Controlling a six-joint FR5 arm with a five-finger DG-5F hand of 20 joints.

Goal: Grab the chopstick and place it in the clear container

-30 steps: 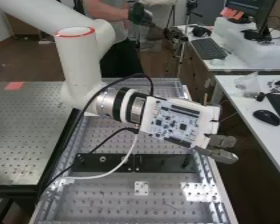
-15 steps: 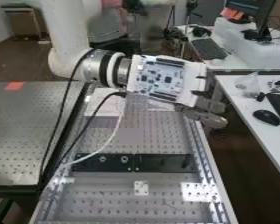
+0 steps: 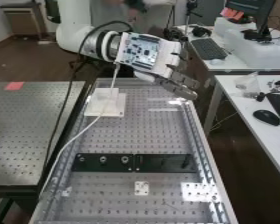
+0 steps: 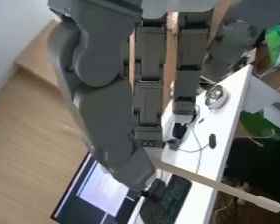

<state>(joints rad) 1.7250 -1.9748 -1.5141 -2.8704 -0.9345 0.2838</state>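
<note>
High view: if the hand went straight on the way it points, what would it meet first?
The hand would probably meet the white desk bearing the black mouse, though depth is unclear, so it might pass above or below.

From here I see a smooth white jointed arm point(image 3: 75, 32), a dark-grey segmented hand point(image 3: 180, 86), a white rectangular circuit board point(image 3: 141, 51) flecked blue and black, a slender pale-tan wooden chopstick point(image 4: 224, 188), and a flat silver-grey metal surface point(image 3: 104, 197) dotted with dark rows.
</note>
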